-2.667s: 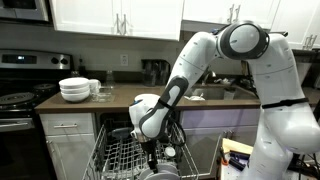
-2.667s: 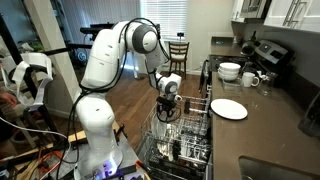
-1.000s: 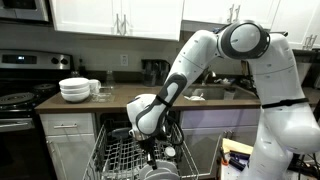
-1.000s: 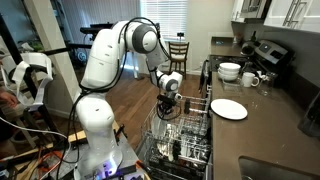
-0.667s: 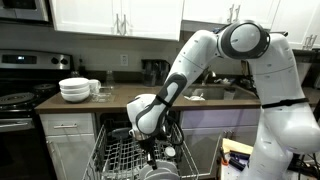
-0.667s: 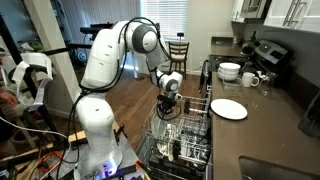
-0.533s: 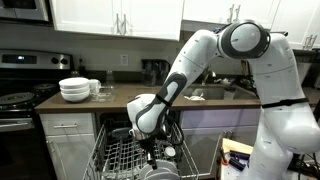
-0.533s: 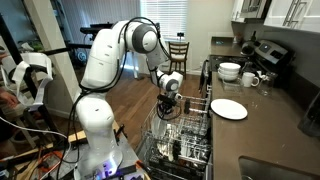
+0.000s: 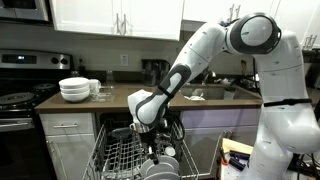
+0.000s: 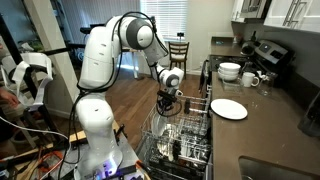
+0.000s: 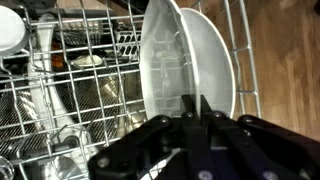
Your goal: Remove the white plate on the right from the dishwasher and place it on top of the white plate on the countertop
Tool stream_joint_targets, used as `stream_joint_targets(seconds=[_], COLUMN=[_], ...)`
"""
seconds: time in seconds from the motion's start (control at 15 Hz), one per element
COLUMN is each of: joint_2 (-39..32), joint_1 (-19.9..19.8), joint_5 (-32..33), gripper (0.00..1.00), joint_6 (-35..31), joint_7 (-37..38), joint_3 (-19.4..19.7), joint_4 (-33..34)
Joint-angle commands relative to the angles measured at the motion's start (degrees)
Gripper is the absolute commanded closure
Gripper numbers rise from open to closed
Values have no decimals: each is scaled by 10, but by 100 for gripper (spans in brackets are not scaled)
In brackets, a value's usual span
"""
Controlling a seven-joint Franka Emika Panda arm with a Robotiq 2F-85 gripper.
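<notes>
The gripper is pinching the rim of a plate standing upright in the rack (a second plate just beside it)

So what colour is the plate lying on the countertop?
White, plain. The countertop plate shows best in an exterior view.

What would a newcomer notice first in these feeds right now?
The big white arm folds down from above the countertop into the pulled-out dishwasher rack. In the wrist view, the gripper is shut on the rim of an upright white plate standing in the rack. In an exterior view, a flat white plate lies on the countertop beside the rack.
</notes>
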State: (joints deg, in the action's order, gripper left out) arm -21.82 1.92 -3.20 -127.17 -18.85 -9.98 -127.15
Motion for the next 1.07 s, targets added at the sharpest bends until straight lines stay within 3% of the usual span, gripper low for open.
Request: stream_joint_targets(seconds=[0.0, 0.73, 1.0], joint_2=[59, 158, 184], joint_1=[-4, 21, 37], joint_5=[-27, -27, 7], gripper=[98, 98, 98], joint_6=[37, 91, 90], joint_7=[-15, 3, 44], joint_3=[-8, -2, 3], joint_4=[-25, -52, -63])
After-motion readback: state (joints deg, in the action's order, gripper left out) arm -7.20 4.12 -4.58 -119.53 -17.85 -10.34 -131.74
